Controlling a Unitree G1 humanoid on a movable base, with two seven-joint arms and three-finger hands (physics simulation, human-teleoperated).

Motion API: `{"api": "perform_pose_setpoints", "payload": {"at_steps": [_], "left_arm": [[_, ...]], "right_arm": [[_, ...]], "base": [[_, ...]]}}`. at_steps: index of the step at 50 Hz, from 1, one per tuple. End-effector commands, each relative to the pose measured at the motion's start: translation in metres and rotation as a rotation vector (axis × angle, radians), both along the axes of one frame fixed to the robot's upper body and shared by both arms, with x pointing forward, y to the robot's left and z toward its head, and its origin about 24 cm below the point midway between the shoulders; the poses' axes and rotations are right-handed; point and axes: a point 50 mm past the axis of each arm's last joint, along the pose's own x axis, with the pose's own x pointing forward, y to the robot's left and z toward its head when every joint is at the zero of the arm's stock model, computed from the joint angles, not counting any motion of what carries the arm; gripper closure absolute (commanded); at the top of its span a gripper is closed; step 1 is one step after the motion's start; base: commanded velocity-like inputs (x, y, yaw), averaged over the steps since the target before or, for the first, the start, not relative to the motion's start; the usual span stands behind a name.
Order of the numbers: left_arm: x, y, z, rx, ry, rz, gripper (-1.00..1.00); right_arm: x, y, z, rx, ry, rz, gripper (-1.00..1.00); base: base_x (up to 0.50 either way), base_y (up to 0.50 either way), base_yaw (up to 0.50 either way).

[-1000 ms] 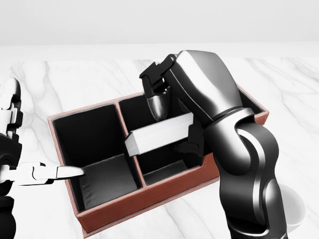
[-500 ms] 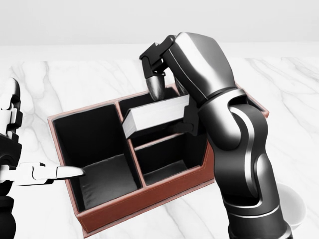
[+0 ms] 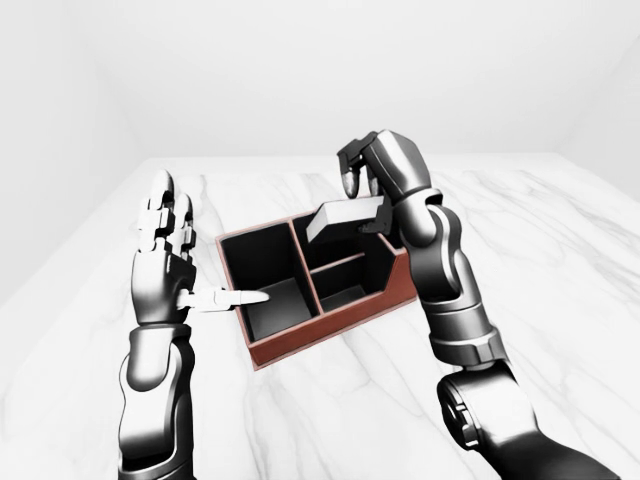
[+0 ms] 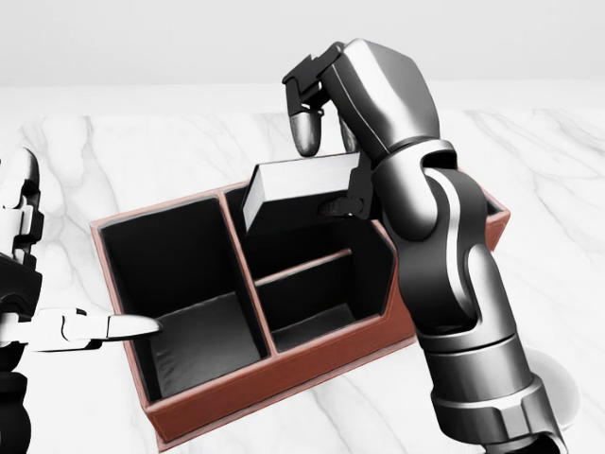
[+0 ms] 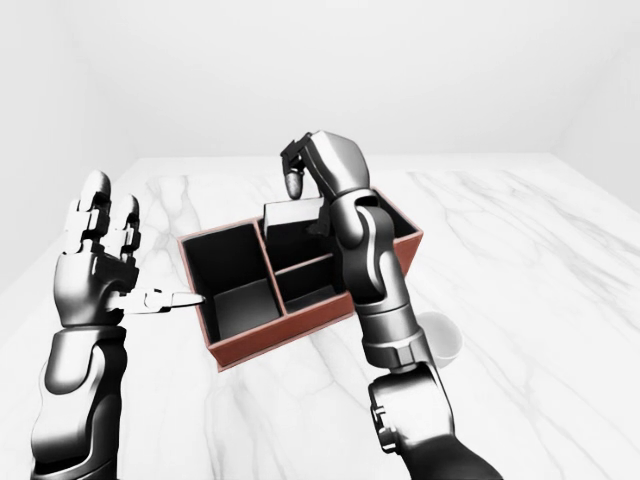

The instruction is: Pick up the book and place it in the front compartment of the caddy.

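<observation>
Right-eye view: white cup (image 5: pixel 441 338) beside caddy (image 5: pixel 300 330).

A red-brown rectangular caddy with black-lined compartments (image 4: pixel 236 388) sits across the middle of the frame on a white marble surface with grey veins (image 4: pixel 142 151). Above its back middle compartment, the glossy dark right hand (image 4: pixel 326 142) grips a grey, white-edged book (image 4: pixel 298 189), holding it tilted over the caddy's top edge. One pointed finger hangs just above the book. The right forearm runs down to the lower right corner. At the left edge, the left hand (image 4: pixel 57 326) points a pale finger over the rim of the large left compartment. A white rounded object (image 4: pixel 564 392) peeks out at lower right, behind the arm.
</observation>
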Motion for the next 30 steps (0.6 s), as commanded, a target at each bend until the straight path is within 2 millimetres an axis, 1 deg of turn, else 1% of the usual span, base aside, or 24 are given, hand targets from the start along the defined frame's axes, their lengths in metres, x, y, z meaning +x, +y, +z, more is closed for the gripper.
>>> {"api": "perform_pose_setpoints", "payload": {"at_steps": [1, 11, 20, 30], "left_arm": [[-0.001, 0.0, 0.001, 0.001, -0.003, 0.0, -1.0], [0.0, 0.0, -0.001, 0.001, 0.002, 0.001, -0.99], [0.0, 0.0, 0.0, -0.001, 0.001, 0.001, -1.0], [-0.001, 0.001, 0.002, -0.003, -0.008, 0.002, -1.0]], "right_arm": [[0.014, -0.005, -0.001, 0.031, -0.017, -0.067, 1.0], [0.02, 0.0, -0.009, 0.014, -0.007, -0.062, 1.0], [0.023, 0.009, -0.014, -0.005, 0.0, -0.036, 1.0], [0.025, 0.016, -0.009, -0.021, -0.01, -0.015, 1.0]], "base": [[0.0, 0.0, 0.0], [0.0, 0.0, 0.0], [0.0, 0.0, 0.0], [0.0, 0.0, 0.0]]}}
